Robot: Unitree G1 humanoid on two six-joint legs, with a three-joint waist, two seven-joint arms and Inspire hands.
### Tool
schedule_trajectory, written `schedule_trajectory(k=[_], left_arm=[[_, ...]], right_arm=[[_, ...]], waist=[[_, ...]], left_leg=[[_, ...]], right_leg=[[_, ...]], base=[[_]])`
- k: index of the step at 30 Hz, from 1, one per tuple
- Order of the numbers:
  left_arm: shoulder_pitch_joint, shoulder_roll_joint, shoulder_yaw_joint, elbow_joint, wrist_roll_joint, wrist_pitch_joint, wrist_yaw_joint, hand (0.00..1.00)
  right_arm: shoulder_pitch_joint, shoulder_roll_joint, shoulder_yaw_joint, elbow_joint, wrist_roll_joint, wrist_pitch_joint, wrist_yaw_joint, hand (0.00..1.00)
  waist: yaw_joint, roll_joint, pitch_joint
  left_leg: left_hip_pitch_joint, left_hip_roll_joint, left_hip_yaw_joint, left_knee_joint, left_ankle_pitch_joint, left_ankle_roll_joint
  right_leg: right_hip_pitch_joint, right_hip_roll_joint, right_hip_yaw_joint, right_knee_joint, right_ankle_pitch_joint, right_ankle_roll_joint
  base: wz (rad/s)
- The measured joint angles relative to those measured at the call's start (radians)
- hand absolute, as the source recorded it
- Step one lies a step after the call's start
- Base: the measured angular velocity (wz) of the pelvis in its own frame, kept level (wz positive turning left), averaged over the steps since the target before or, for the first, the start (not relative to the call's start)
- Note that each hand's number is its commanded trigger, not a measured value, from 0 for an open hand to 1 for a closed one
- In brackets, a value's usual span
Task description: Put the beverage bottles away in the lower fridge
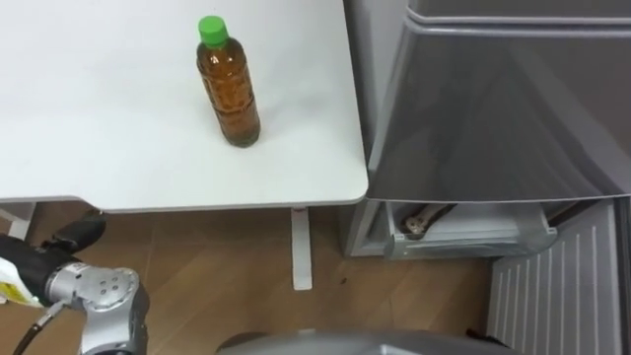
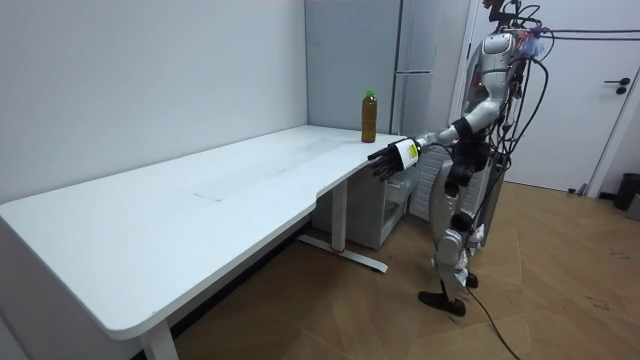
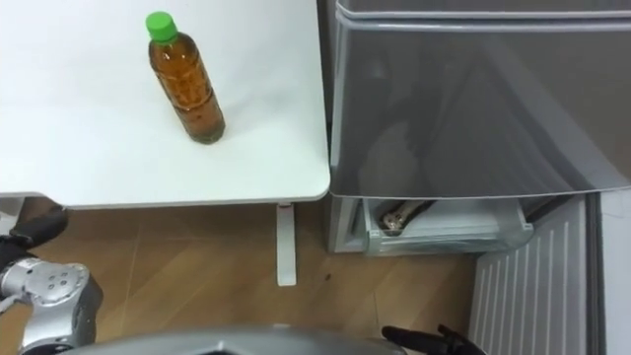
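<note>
A bottle of brown tea with a green cap (image 1: pixel 228 84) stands upright on the white table (image 1: pixel 118 148), near its right front corner; it is also seen as the bottle (image 2: pixel 368 116) at the table's far end. My left hand (image 1: pixel 77 235) hangs open just below the table's front edge, well to the left of the bottle and holding nothing; the same left hand (image 2: pixel 383 160) reaches toward the table. My right hand (image 3: pixel 434 341) shows low by my body with straight fingers and nothing in it. The grey fridge (image 1: pixel 493 99) stands right of the table, its bottom part (image 1: pixel 463 235) standing open.
A pale ribbed panel (image 1: pixel 557 291) stands at the lower right beside the open bottom of the fridge. A small brownish thing (image 1: pixel 418 225) lies inside that opening. The table's leg (image 1: pixel 302 247) rises from the wooden floor (image 1: pixel 217 276). I stand in front of the table corner and the fridge (image 2: pixel 420 60).
</note>
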Motion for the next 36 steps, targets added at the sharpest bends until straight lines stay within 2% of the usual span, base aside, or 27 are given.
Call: schedule_trajectory(k=[3,4,6,8,10,11,15,17,21,25,27,29,30,33,36], left_arm=[[0.0,0.003,0.003,-0.13,0.027,-0.002,-0.002,0.0],[-0.002,0.007,0.002,-0.187,0.043,-0.016,-0.003,0.0],[-0.011,0.029,-0.004,-0.262,0.045,-0.037,-0.012,0.0],[-0.011,0.04,-0.009,-0.315,0.044,-0.038,-0.031,0.0],[-0.009,0.041,-0.011,-0.375,0.044,-0.038,-0.064,0.0],[-0.009,0.041,-0.013,-0.395,0.044,-0.038,-0.096,0.0],[-0.012,0.04,-0.026,-0.429,0.041,-0.037,-0.198,0.0],[-0.021,0.04,-0.047,-0.45,0.041,-0.033,-0.263,0.0],[-0.036,0.04,-0.07,-0.482,0.04,-0.022,-0.37,0.0],[-0.049,0.04,-0.078,-0.487,0.039,-0.018,-0.424,0.0],[-0.049,0.04,-0.081,-0.487,0.039,-0.007,-0.447,0.0],[-0.05,0.04,-0.089,-0.486,0.037,0.007,-0.476,0.0],[-0.05,0.04,-0.094,-0.486,0.03,0.009,-0.487,0.0],[-0.053,0.04,-0.122,-0.487,-0.041,0.019,-0.552,0.0],[-0.056,0.039,-0.13,-0.487,-0.059,0.038,-0.602,0.0]], right_arm=[[0.008,-0.001,-0.011,0.004,0.0,-0.007,0.006,0.0],[0.008,-0.002,-0.018,0.005,0.001,-0.007,0.006,0.0],[0.001,-0.003,-0.018,0.006,0.003,-0.008,0.007,0.0],[-0.001,-0.005,-0.017,0.009,0.007,-0.01,0.008,0.0],[-0.002,-0.006,-0.017,0.007,0.006,-0.013,0.011,0.0],[-0.003,-0.006,-0.018,0.006,0.006,-0.014,0.018,0.0],[-0.003,-0.004,-0.018,0.007,0.004,-0.019,0.03,0.0],[-0.005,-0.001,-0.017,0.008,-0.004,-0.022,0.031,0.0],[-0.006,-0.001,-0.019,0.008,-0.009,-0.021,0.039,0.0],[-0.012,-0.001,-0.019,0.01,-0.009,-0.02,0.039,0.0],[-0.015,-0.001,-0.019,0.012,-0.009,-0.017,0.04,0.0],[-0.018,0.0,-0.02,0.012,-0.009,-0.01,0.043,0.0],[-0.018,0.0,-0.02,0.012,-0.009,-0.01,0.045,0.0],[-0.022,-0.001,-0.02,0.011,-0.013,-0.01,0.052,0.0],[-0.022,-0.002,-0.03,0.01,-0.018,-0.011,0.057,0.0]], waist=[[0.0,0.008,0.0018],[-0.001,0.014,0.0009],[-0.008,0.023,0.0028],[-0.016,0.029,0.0026],[-0.02,0.021,0.0004],[-0.02,0.023,0.0],[-0.026,0.02,0.0006],[-0.026,0.014,0.0046],[-0.028,0.014,0.0058],[-0.046,0.015,0.0058],[-0.054,0.016,0.0058],[-0.062,0.014,0.009],[-0.063,0.019,0.0112],[-0.067,0.018,0.0101],[-0.073,0.022,0.0092]], left_leg=[[-0.02,-0.001,-0.018,0.027,-0.006,0.001],[-0.024,-0.001,-0.022,0.031,-0.007,0.001],[-0.023,-0.001,-0.022,0.031,-0.006,0.001],[-0.022,-0.002,-0.021,0.03,-0.006,0.001],[-0.021,-0.002,-0.019,0.024,-0.005,0.0],[-0.02,-0.002,-0.019,0.022,-0.005,0.0],[-0.018,-0.001,-0.017,0.015,-0.006,0.0],[-0.019,-0.001,-0.017,0.015,-0.007,0.0],[-0.014,-0.001,-0.012,0.012,-0.01,0.001],[-0.011,-0.001,-0.011,0.008,-0.01,0.001],[-0.008,-0.001,-0.008,0.006,-0.01,0.001],[0.003,0.0,-0.005,0.001,-0.01,0.001],[0.006,0.0,-0.005,-0.001,-0.01,0.001],[0.002,0.0,-0.002,-0.002,-0.01,0.001],[-0.004,0.002,0.007,-0.003,-0.01,0.001]], right_leg=[[0.0,0.0,-0.014,0.0,0.0,-0.001],[0.0,0.0,-0.022,0.0,0.0,-0.001],[0.0,0.0,-0.022,-0.001,0.0,0.0],[0.001,0.0,-0.022,-0.007,0.0,0.0],[0.001,0.0,-0.021,-0.013,0.0,0.0],[0.003,0.0,-0.021,-0.012,0.0,0.0],[0.002,0.0,-0.021,-0.014,0.0,-0.001],[0.001,0.0,-0.019,-0.014,0.0,-0.001],[0.002,0.0,-0.007,-0.012,0.0,0.0],[0.003,0.001,-0.002,-0.011,0.0,0.0],[0.003,0.001,0.002,-0.011,0.0,0.0],[0.012,0.001,0.003,-0.012,0.0,0.0],[0.015,0.001,0.003,-0.012,0.0,0.0],[0.009,0.002,0.005,-0.012,0.0,0.0],[-0.001,0.002,0.008,-0.01,0.001,0.0]], base=[[0.17],[0.08],[0.02],[0.0],[0.0],[0.0],[0.0],[0.0],[-0.04],[-0.02],[-0.05],[-0.02],[0.0],[-0.02],[-0.08]])
